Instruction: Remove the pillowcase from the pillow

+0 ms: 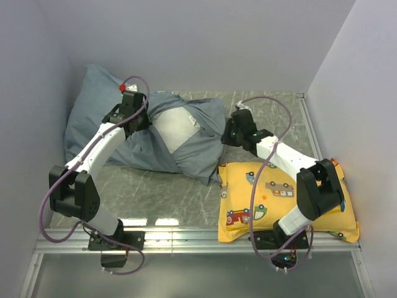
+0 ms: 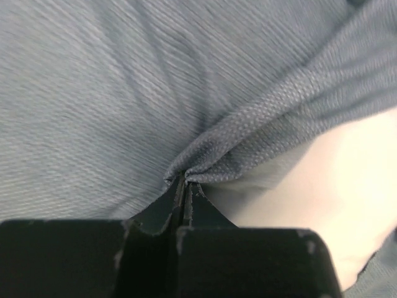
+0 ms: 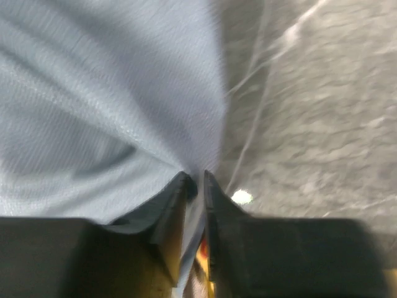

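One hold: on the pillowcase (image 1: 186, 158).
Left gripper (image 2: 185, 186): clamped tight on a fold beside the exposed white pillow (image 1: 177, 130).
Right gripper (image 3: 195, 183): letting go of the pillowcase's right edge, near the yellow pillow (image 1: 273, 192).
Pillow: rear left, mostly covered.

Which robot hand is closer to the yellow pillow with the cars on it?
Right. The right gripper is letting go of the pillowcase just past the yellow pillow; the left gripper pinches it far off to the left.
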`<action>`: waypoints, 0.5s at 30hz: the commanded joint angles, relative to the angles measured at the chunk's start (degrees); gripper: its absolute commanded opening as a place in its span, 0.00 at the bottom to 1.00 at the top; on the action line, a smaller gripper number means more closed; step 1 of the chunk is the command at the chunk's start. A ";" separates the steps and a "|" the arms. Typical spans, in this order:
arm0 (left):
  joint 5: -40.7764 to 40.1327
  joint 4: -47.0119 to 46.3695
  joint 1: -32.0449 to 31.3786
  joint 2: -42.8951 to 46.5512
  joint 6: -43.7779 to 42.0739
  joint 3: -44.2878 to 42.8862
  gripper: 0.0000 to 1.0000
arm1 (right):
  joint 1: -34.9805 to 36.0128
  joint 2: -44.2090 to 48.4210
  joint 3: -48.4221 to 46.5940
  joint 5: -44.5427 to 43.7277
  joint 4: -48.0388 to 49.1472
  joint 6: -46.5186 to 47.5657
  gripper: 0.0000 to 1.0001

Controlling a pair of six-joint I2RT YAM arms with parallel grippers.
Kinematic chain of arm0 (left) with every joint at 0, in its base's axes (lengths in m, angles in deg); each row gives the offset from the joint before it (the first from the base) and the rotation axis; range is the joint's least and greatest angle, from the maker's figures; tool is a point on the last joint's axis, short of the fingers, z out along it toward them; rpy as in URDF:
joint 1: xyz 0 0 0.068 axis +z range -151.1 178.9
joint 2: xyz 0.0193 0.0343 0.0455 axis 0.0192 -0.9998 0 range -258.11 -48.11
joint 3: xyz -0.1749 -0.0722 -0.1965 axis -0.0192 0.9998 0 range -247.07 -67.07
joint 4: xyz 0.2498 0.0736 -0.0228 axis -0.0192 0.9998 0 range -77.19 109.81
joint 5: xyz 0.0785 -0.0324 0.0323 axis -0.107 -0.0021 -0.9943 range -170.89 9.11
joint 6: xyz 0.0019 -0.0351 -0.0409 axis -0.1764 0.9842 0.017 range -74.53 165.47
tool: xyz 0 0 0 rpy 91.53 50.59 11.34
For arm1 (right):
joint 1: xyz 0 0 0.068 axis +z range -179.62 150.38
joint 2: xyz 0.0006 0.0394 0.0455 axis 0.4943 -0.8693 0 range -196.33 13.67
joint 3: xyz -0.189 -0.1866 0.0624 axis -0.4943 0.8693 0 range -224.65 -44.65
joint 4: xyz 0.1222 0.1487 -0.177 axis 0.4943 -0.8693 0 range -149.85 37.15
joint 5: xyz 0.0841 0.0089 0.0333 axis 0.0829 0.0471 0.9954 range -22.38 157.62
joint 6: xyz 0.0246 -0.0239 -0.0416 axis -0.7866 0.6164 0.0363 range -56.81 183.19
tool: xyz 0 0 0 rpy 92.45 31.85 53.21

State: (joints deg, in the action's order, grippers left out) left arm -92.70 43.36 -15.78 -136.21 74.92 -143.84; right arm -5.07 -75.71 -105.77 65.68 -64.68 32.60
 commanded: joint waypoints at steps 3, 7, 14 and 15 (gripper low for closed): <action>5.66 -6.98 -2.72 0.82 5.52 6.19 0.01 | 8.48 4.82 -6.81 -10.09 -5.82 3.69 0.64; 5.75 -9.45 -3.16 1.96 6.93 9.09 0.01 | 12.09 9.48 -7.08 -13.00 -8.11 4.13 0.75; 6.54 -11.65 -3.69 1.44 8.86 9.36 0.01 | 17.89 2.57 -14.36 -8.36 -9.35 4.57 0.83; 6.54 -11.65 -3.69 0.91 8.96 8.58 0.01 | 18.07 -0.76 -15.42 -7.04 -8.91 4.31 0.83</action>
State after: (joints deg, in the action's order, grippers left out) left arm -90.86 31.90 -18.03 -134.55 81.67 -135.38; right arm 11.30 -70.20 -117.33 56.96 -72.66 36.08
